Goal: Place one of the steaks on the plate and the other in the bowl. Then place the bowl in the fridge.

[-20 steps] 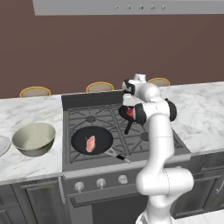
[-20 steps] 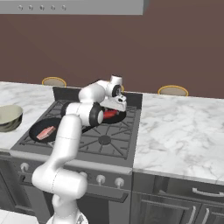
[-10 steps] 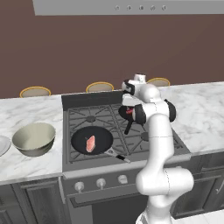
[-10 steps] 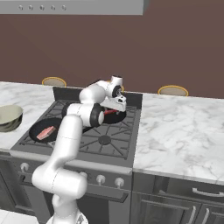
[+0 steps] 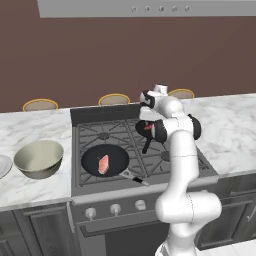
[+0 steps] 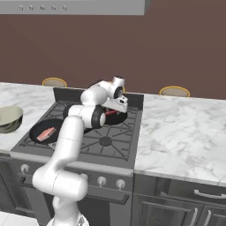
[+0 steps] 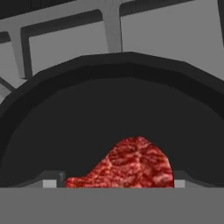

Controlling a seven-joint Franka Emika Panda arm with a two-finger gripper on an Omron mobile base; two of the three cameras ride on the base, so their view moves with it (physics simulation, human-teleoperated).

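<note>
A bright red steak (image 7: 127, 168) lies in the black back pan (image 7: 113, 109) on the stove. My gripper (image 7: 114, 183) is lowered over it, open, one fingertip (image 7: 50, 183) close by each side of the meat. From the right the gripper (image 6: 115, 107) stands over the red steak (image 6: 110, 112); from the left, the forearm partly hides that steak (image 5: 148, 127). The pink steak (image 5: 103, 163) rests in the front pan (image 5: 105, 159). The beige bowl (image 5: 39, 158) stands on the left counter, with the plate (image 5: 2, 166) cut off by the picture's edge. The fridge is out of view.
Yellow-rimmed discs (image 5: 40, 105) (image 5: 114, 99) line the back wall behind the stove. The front pan's handle (image 5: 134, 177) points toward the stove's front edge. Marble counter (image 6: 181, 128) stretches to the right of the stove. A range hood (image 5: 150, 7) hangs overhead.
</note>
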